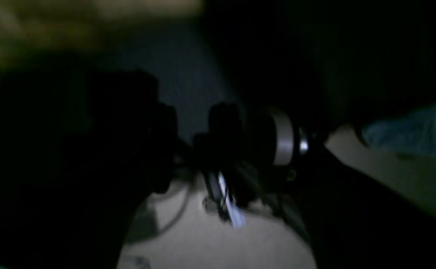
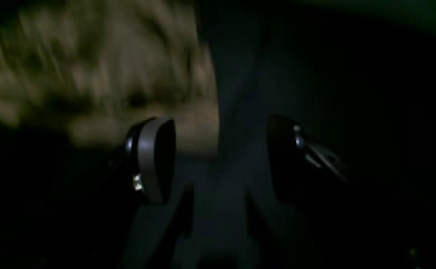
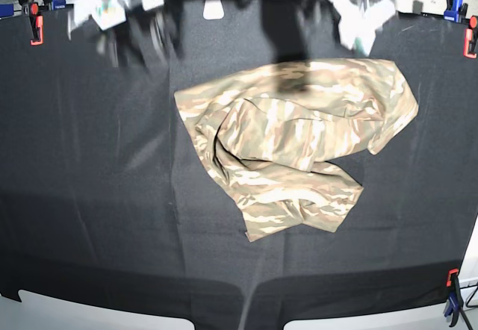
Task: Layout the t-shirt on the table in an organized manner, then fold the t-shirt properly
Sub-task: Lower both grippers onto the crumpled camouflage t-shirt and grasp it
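Right gripper [image 2: 220, 160]: closest to the lens in the right wrist view, its two dark fingers [image 2: 154, 160] standing wide apart with nothing held between them; black cloth and a corner of the t-shirt show in the gap.
T-shirt [image 3: 299, 139]: camouflage print, crumpled and partly folded over itself, lying near the middle of the table, one corner trailing toward the table's near edge.
T-shirt seen from the right wrist: a blurred tan patch just beyond the left-hand finger, not gripped.
Table [image 3: 89, 195]: black cloth, reaching well past the t-shirt on every side.
Clamps [image 3: 35, 22]: orange and blue, at the table's corners.
Left gripper [image 1: 203, 149]: dim and smeared in its own view; fingers look spread, holding nothing I can make out.
Arms in the base view: blurred shapes at the table's far edge, beyond the t-shirt.
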Robot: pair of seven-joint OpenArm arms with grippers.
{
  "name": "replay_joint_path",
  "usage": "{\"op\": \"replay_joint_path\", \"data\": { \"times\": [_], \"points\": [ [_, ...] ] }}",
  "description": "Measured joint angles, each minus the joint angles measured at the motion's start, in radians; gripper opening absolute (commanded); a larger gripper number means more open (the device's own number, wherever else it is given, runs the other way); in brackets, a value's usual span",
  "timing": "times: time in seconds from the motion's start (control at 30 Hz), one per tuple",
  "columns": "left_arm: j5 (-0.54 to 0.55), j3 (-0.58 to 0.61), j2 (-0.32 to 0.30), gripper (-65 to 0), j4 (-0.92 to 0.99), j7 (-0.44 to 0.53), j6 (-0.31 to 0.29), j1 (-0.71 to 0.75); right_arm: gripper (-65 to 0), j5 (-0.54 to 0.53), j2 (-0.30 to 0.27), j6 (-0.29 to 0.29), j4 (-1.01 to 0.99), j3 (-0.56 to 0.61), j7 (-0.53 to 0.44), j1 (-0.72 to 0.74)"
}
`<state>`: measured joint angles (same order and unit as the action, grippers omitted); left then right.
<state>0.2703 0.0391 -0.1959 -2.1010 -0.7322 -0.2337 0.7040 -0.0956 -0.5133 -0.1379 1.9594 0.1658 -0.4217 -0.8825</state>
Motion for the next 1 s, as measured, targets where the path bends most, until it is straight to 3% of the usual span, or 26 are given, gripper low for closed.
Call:
{"op": "replay_joint_path", "data": {
  "times": [0.33,0.6,0.77,0.8,0.93,1.0],
  "points": [
    [0.043,0.001,0.000,-33.2,0.000,0.021,-0.003,-0.214,-28.0,0.017,0.000,0.004,0.000,0.045,0.036,0.304],
    [0.044,0.001,0.000,-33.2,0.000,-0.003,-0.003,-0.407,-28.0,0.017,0.002,0.008,-0.001,0.101,0.418,0.544],
    [0.044,0.001,-0.001,-33.2,0.000,-0.001,-0.004,-0.497,-28.0,0.008,0.047,0.012,-0.001,0.102,0.662,0.666],
    [0.044,0.001,-0.001,-33.2,0.000,-0.001,-0.003,-0.510,-28.0,0.009,0.065,0.027,-0.001,0.101,0.741,0.690],
    [0.045,0.002,-0.001,-33.2,0.000,0.000,-0.003,-0.538,-28.0,0.014,0.122,0.241,-0.001,0.101,1.023,0.780],
    [0.044,0.001,-0.001,-33.2,0.000,-0.001,-0.003,-0.537,-28.0,-0.014,0.153,0.290,-0.001,0.101,1.120,0.803]
  ]
}}
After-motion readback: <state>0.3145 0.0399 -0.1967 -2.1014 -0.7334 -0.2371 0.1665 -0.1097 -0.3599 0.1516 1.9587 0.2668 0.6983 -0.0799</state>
